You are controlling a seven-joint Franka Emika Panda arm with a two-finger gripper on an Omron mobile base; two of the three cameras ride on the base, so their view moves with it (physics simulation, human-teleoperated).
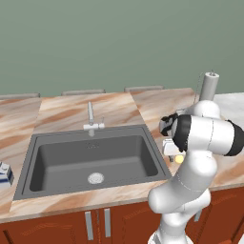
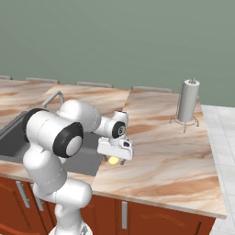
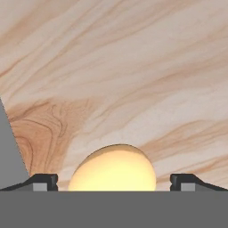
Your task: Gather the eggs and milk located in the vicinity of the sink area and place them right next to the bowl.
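A pale yellow egg lies on the marble counter just right of the sink. My gripper hangs low over it and is open, with one fingertip on each side and a small gap to the shell. From the base cameras the egg peeks out under the white hand. The milk, a white carton with dark blue bands, stands on the counter left of the sink at the picture's edge. The orange-brown egg and the bowl are out of view.
The faucet rises behind the basin, which has a silver drain. A paper towel holder stands at the back right of the counter. The marble counter stretches right of the egg. Wooden cabinet fronts run below.
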